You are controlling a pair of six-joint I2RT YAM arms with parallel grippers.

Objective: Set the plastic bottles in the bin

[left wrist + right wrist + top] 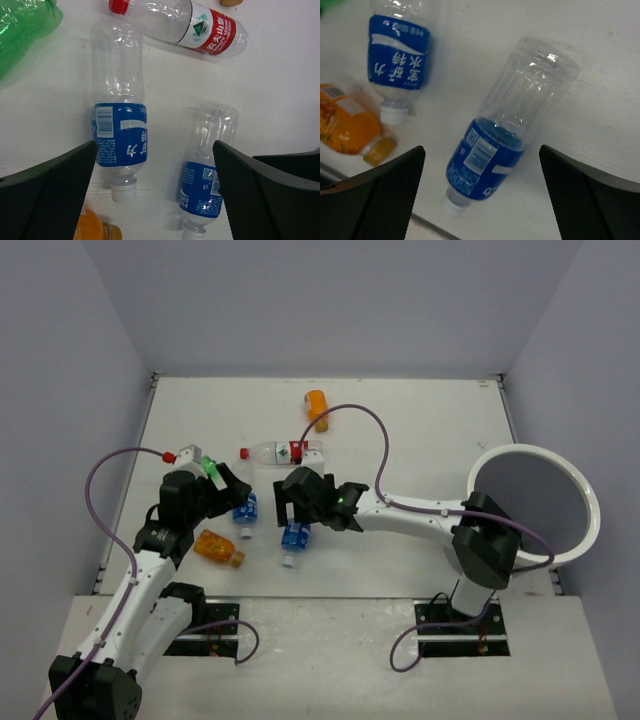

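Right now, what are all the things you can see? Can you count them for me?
table: 1, white, under everything
bin: 1, white rim and grey inside, at the right edge of the table
blue-label bottles: 2, clear with white caps, lying in the middle of the table
red-label bottle: 1, clear with a red cap, lying just beyond the blue-label ones
orange bottles: 2, orange, one at the far side, one near the left arm
green bottle: 1, green, lying beside the left gripper
cables: 2, purple, one along each arm
arms: 2, white and black, at the near edge
left gripper: 1, black, open above the blue-label bottles
right gripper: 1, black, open above one blue-label bottle
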